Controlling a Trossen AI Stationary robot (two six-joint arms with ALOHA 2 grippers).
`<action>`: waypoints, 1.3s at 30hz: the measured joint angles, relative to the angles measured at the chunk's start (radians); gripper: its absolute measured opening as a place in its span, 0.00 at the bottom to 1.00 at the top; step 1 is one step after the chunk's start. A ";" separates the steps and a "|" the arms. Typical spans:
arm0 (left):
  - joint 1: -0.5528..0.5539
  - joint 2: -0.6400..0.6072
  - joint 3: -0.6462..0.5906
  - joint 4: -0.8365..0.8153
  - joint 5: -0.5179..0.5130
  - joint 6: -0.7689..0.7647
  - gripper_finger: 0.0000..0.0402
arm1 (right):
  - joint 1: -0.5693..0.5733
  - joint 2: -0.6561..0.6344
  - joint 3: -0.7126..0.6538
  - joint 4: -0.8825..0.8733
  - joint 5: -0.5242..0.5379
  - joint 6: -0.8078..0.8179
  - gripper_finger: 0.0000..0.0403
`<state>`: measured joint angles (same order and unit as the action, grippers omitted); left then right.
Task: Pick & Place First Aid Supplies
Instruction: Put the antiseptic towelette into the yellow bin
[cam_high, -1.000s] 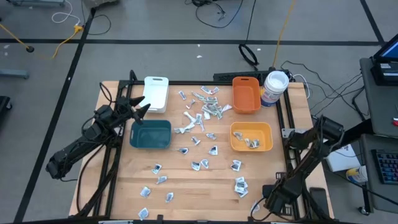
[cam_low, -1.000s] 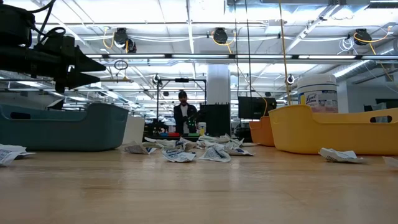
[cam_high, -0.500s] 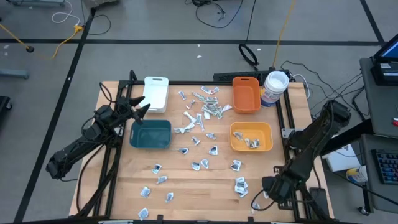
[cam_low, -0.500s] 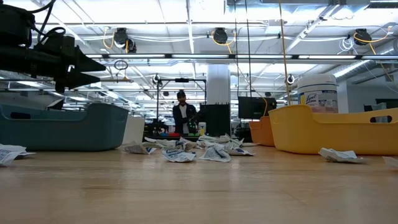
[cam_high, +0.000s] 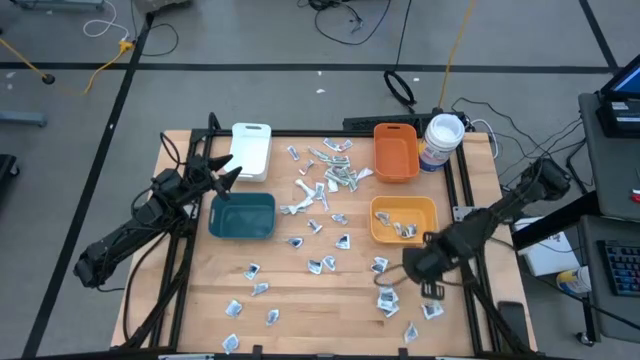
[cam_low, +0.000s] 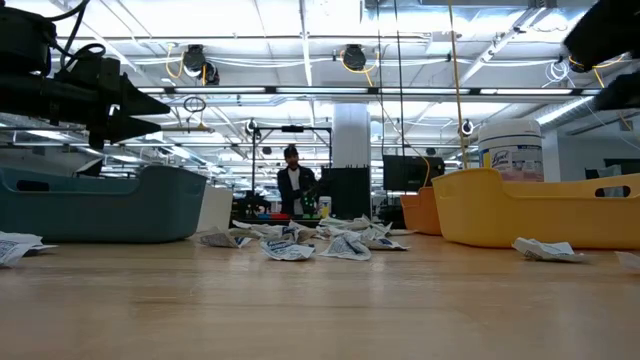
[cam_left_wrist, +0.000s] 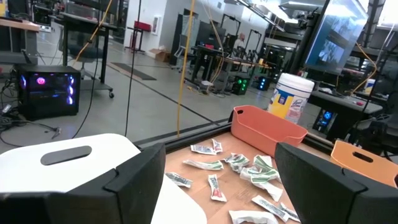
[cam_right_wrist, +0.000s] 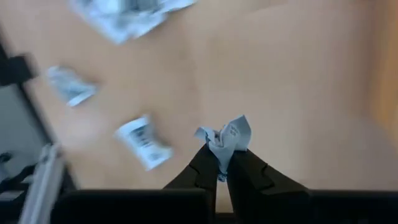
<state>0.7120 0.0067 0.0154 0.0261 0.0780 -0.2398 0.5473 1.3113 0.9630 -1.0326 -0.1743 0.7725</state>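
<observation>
The first aid supplies (cam_high: 330, 170) are small white packets strewn over the wooden table, thickest toward the far middle. A few lie in the yellow bin (cam_high: 404, 236). My right gripper (cam_high: 427, 270) hangs above the table's near right part, just in front of the yellow bin, shut on one crumpled white packet (cam_right_wrist: 229, 135). More packets (cam_right_wrist: 144, 142) lie on the wood below it. My left gripper (cam_high: 228, 172) waits open and level at the far left, over the gap between the white bin (cam_high: 251, 150) and the teal bin (cam_high: 242, 215). My right gripper pinches the crumpled packet by one bunched edge (cam_right_wrist: 221, 149) between its two fingertips. The fingers come steeply from above. The rest of the packet sticks out past the fingertips, lifted clear of the table.
An orange bin (cam_high: 396, 150) and a round white-lidded tub (cam_high: 441, 140) stand at the far right. Loose packets (cam_high: 388, 300) dot the near half of the table. In the low view a person (cam_low: 291, 185) stands in the room far behind the table.
My right gripper has risen from the table's near right corner. It has swung left and toward the far edge, nearing the yellow bin and tipping to point more steeply down. It stays shut on the packet.
</observation>
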 joint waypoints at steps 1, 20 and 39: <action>0.000 0.000 0.000 0.000 0.000 0.000 0.76 | -0.029 -0.001 0.000 -0.019 0.010 -0.021 0.03; 0.000 0.000 0.000 0.000 0.000 0.000 0.76 | -0.523 -0.001 0.000 -0.087 0.207 -0.345 0.03; 0.000 0.000 0.000 0.000 0.000 0.000 0.76 | -0.690 0.038 -0.069 0.057 0.231 -0.330 0.03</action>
<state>0.7120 0.0063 0.0154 0.0261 0.0780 -0.2398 -0.1429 1.3493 0.8938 -0.9758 0.0565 0.4421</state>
